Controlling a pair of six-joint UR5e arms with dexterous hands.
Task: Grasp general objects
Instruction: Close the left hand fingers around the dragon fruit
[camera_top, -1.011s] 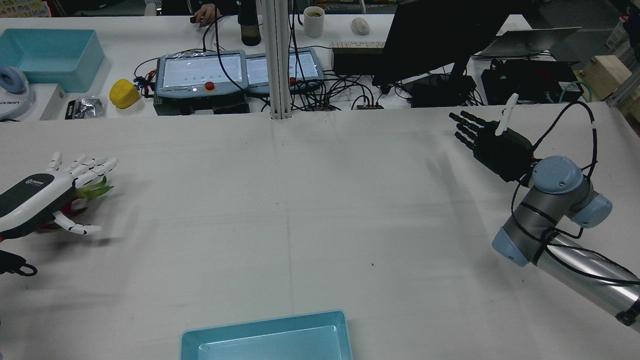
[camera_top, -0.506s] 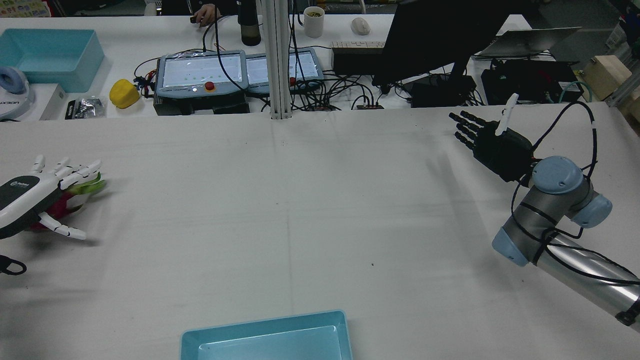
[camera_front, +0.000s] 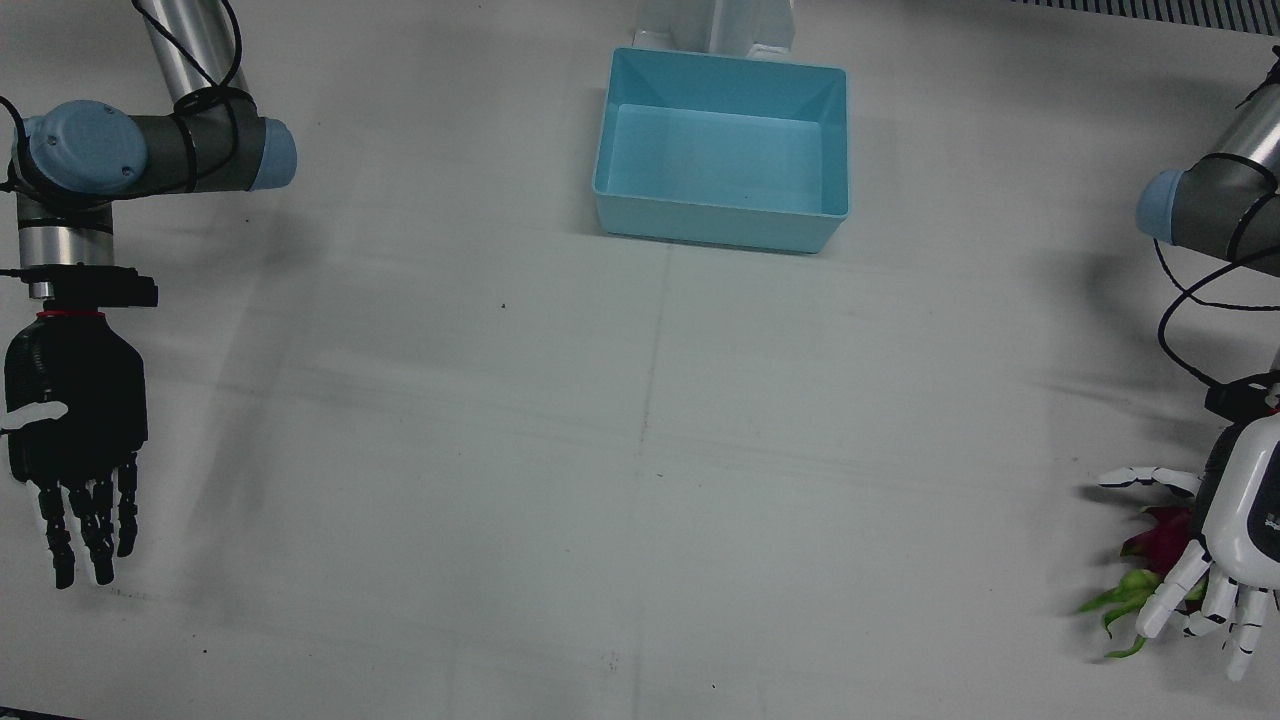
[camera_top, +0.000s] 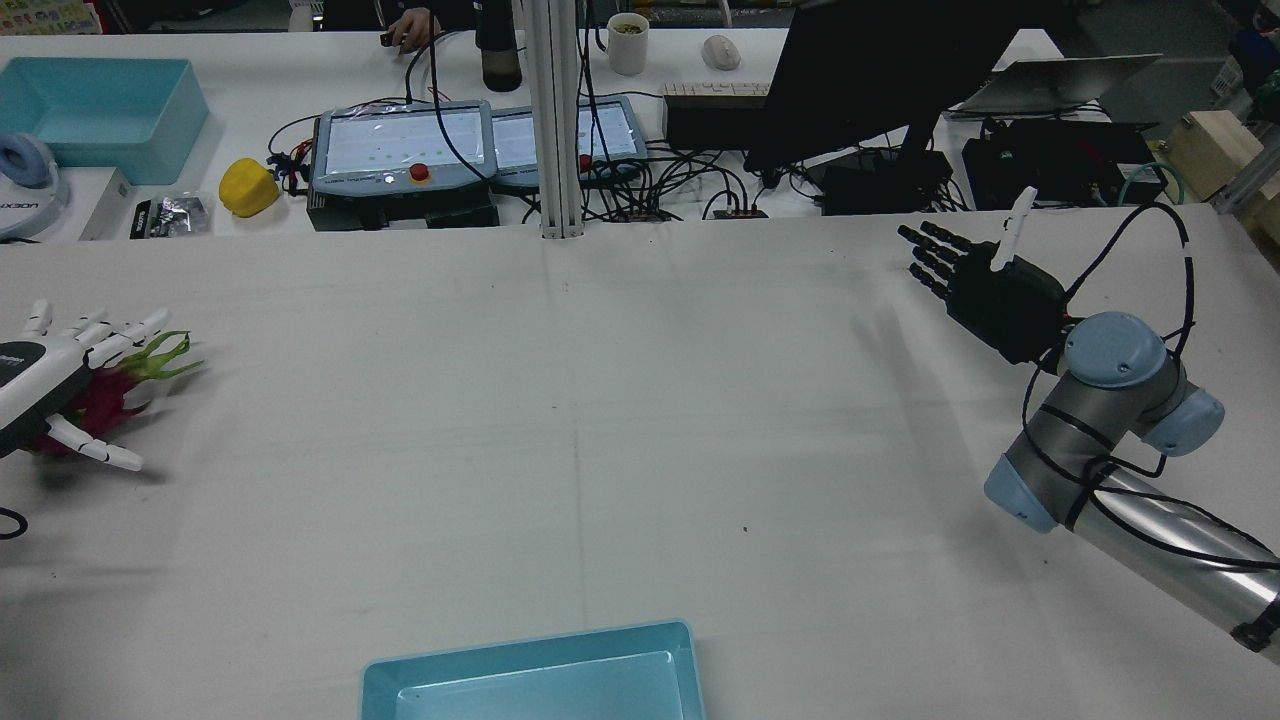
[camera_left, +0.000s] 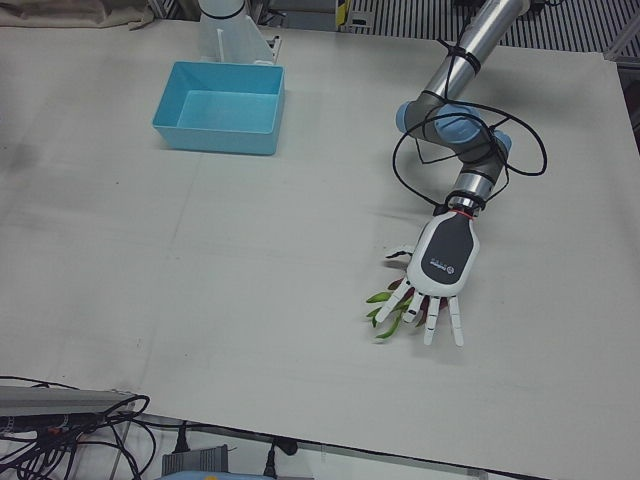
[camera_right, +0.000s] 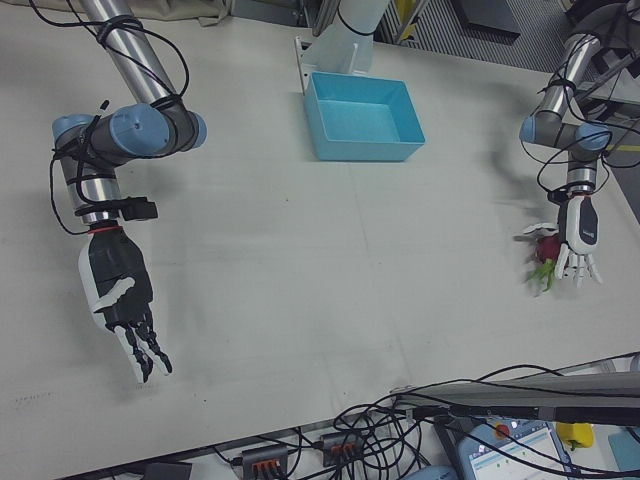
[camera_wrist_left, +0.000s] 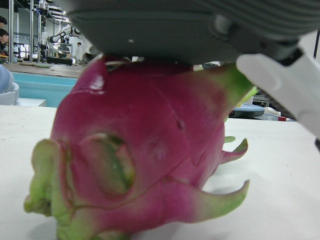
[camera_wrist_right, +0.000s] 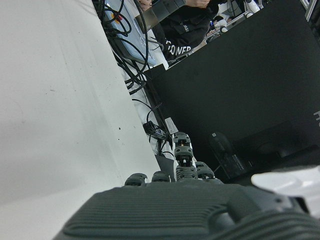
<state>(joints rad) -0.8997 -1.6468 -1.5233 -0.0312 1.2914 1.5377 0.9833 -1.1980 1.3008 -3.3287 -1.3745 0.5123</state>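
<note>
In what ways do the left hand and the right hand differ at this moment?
The left hand is white and lies over a dragon fruit on the table; the right hand is black with nothing under it. The two work at opposite table edges. Both have their fingers spread open.

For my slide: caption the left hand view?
Left hand hovering over a dragon fruit resting on the table.

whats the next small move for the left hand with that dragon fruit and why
Probably curl the fingers closed around the dragon fruit. The left hand lies flat over the fruit with its fingers spread, and the fruit appears to rest on the table, so nothing grips it yet. The blue bin is far across the table, so lifting should wait for a grasp.
</note>
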